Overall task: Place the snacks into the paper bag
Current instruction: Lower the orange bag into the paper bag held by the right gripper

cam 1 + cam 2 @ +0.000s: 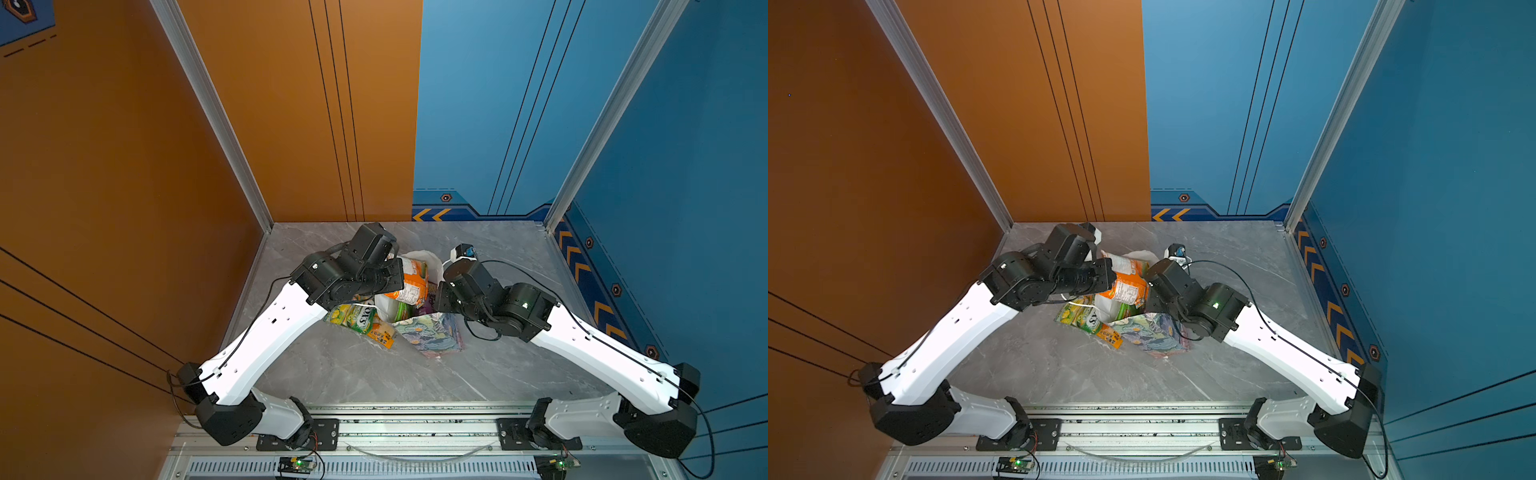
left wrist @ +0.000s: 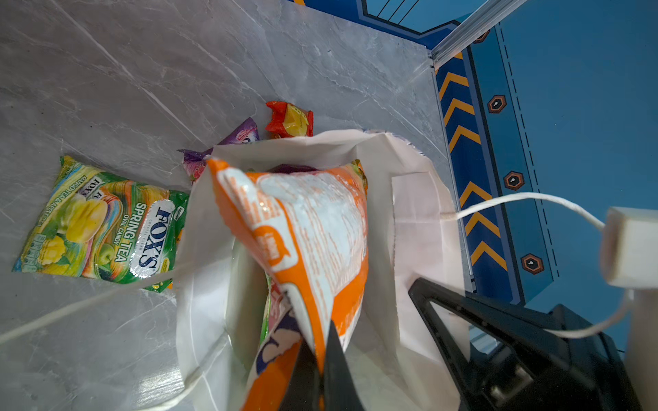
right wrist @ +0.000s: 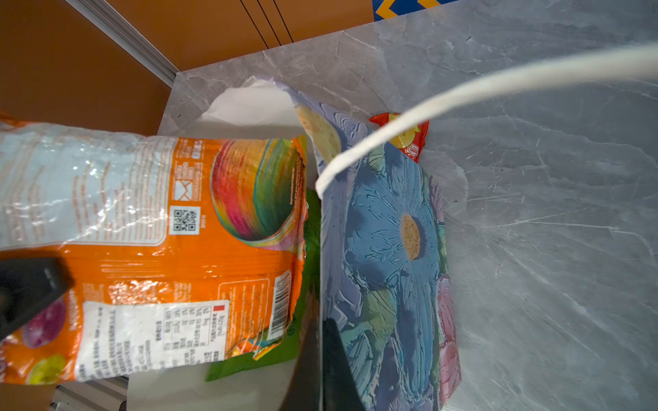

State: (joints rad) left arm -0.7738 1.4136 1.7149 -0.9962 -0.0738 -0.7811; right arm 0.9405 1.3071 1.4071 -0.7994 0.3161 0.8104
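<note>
While our left pincer (image 2: 322,341) is clamping the orange packet (image 2: 306,227), we are pointing its long axis into the open paper bag (image 2: 416,199); our right pincer (image 3: 320,341) is pinching the bag wall.

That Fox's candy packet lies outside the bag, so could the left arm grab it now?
Probably not yet: the left gripper is shut on the orange packet at the mouth of the paper bag. Afterwards likely yes; the Fox's packet lies beside the bag.
</note>
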